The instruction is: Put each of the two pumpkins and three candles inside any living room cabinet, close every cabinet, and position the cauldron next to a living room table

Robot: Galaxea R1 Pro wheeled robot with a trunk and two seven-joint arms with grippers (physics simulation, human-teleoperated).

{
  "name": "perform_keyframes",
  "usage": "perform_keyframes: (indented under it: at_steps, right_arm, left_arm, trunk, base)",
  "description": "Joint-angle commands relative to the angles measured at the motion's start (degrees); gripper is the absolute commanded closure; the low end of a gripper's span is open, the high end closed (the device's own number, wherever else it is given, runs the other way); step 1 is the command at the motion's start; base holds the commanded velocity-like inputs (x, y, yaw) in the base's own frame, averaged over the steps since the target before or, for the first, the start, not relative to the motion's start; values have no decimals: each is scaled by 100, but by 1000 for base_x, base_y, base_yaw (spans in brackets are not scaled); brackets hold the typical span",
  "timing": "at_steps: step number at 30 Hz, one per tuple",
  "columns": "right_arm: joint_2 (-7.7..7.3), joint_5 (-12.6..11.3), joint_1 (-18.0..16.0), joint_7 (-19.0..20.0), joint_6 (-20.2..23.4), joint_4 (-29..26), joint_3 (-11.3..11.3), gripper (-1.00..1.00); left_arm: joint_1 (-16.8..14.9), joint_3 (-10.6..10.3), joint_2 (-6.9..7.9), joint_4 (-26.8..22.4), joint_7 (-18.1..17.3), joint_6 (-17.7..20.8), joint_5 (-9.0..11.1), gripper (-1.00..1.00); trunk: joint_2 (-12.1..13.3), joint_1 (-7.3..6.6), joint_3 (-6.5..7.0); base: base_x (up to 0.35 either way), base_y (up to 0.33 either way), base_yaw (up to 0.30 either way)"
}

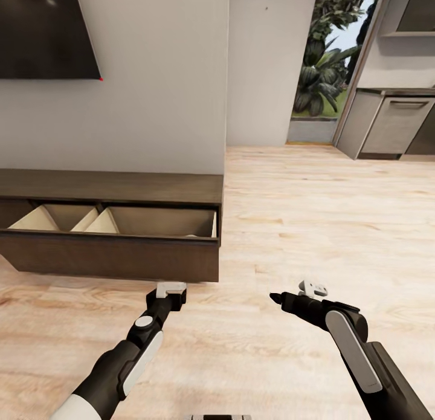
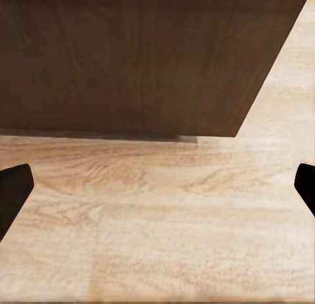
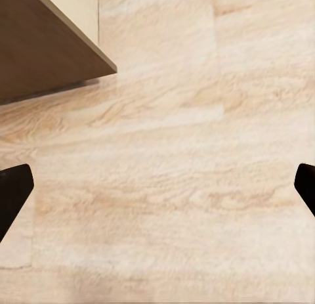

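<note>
Head view, item 1: the cabinet (image 1: 109,190), a long low dark brown unit against the grey wall beneath a dark wall screen (image 1: 45,30). Its drawer (image 1: 115,251) stands pulled out, pale wood insides exposed and split by slanted dividers into several compartments. No pumpkins or candles can be made out inside from this angle; the front panel hides the floor of the drawer. Judged: the drawer is open to receive items, and it must be pushed shut before the task counts as done.

Item 2: the left gripper (image 1: 171,291), low over the wooden floor (image 1: 290,226), just in front of the drawer front and apart from it. In the left wrist view its 2 dark fingertips (image 2: 13,186) sit at opposite edges, spread wide, nothing between them, facing the drawer front (image 2: 131,61). Judged: well placed to press the drawer closed.

Item 3: the right gripper (image 1: 276,297), well to the right of the cabinet, over bare floor. In the right wrist view its fingertips (image 3: 13,189) likewise stand apart and empty, with the cabinet corner (image 3: 46,48) at the edge.

Item 4: a doorway (image 1: 323,63) with greenery beyond, and grey kitchen units (image 1: 393,124) at far right.
</note>
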Motion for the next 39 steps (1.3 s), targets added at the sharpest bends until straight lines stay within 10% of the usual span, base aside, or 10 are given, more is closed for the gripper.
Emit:
perform_keyframes:
  at_steps: [1, 20, 39]
  right_arm:
    - [-5, -57, -4, -60, 7, -6, 10, -100]
    - [3, -56, -4, -62, -3, 30, 10, -100]
    - [22, -56, -4, -68, -11, 38, 14, -100]
  left_arm:
    - [-4, -26, 7, -10, 58, 16, 50, -100]
    - [-5, -18, 34, 127, 53, -284, 52, -100]
    - [3, -10, 33, 403, 152, -1039, 77, -100]
  trunk:
    - [-4, 1, -28]
    - [-29, 50, -449]
    - [-29, 50, -449]
  base:
    - [0, 0, 0]
    - [0, 0, 0]
    - [188, 10, 0]
